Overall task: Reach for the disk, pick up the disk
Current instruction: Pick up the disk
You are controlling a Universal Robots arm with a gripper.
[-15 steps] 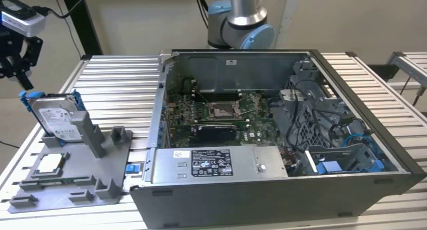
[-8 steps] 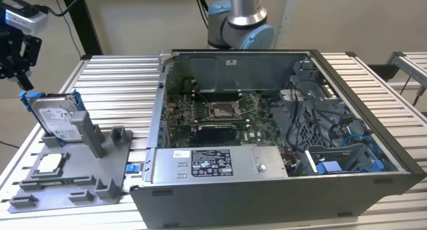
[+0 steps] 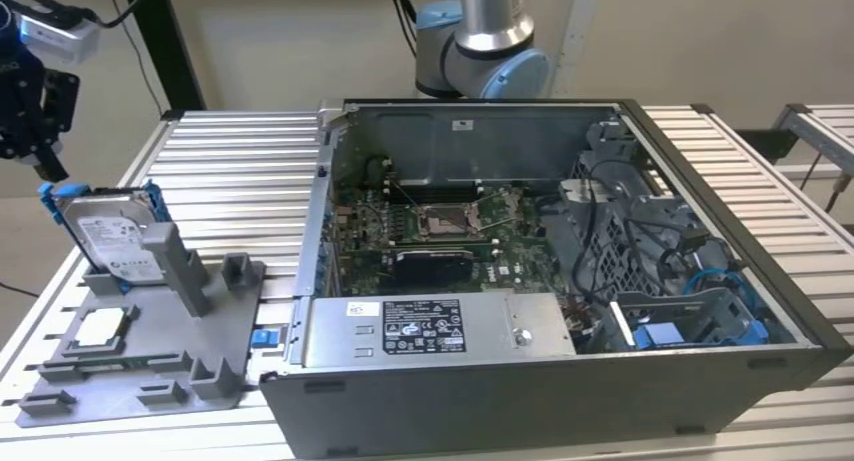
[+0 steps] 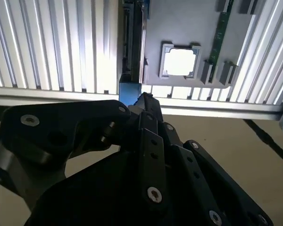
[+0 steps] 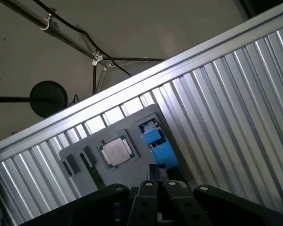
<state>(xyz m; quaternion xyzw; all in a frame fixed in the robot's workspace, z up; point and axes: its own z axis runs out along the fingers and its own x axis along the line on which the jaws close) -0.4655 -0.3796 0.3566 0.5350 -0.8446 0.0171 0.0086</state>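
**Gripper at the disk's top corner**

Your gripper [image 3: 56, 173] hangs nose-down at the exterior view's left, right over the top of the disk [image 3: 114, 236]. It sits above the blue rail [image 3: 50, 203] on that end. Touching, or just short of it? I can't call that. The jaws are closed.

The disk stands on edge in the grey holder [image 3: 187, 271], with its label facing the camera and a rail on each short side. That pose looks deliberate. Upright, it offers its top edge to a grip from straight above, which is how your tool is pointed.

In the second wrist view you look down past the tool onto the disk edge-on, with blue rail just beyond the nose. The line-up reads fair, though it's toward one end rather than mid-edge.

The chip [image 3: 100, 328] lies flat on the holder's base, near the disk. The open case [image 3: 534, 401] sits well apart, toward the exterior view's right. The disk isn't lifted yet; it's seated in its slot.
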